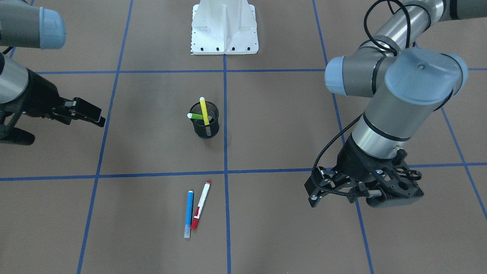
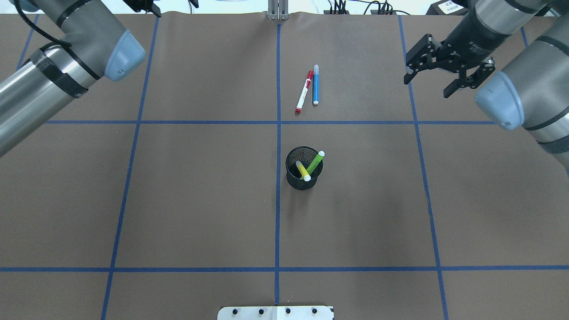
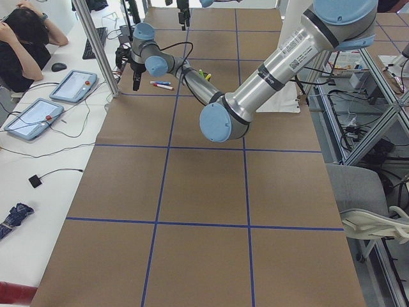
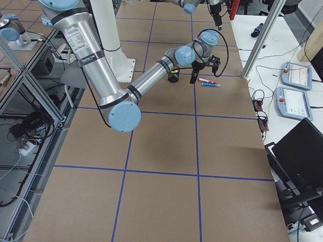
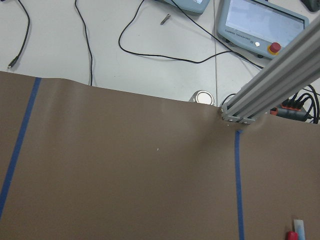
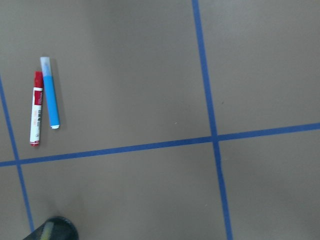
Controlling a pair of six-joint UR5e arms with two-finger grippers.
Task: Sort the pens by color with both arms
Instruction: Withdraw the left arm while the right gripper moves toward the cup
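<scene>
Two pens, the yellow pen (image 2: 302, 171) and green pen (image 2: 316, 160), stand in your mesh cup (image 2: 300, 183). The blue pen (image 2: 315, 85) and red pen (image 2: 304, 92) lie side by side on the desk (image 2: 178, 200). Your left tool (image 1: 315, 188) and right tool (image 2: 426, 89) hang released and empty, so the sorting looks only half done.

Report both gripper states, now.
Left gripper: open, holding nothing.
Right gripper: open, holding nothing.
</scene>
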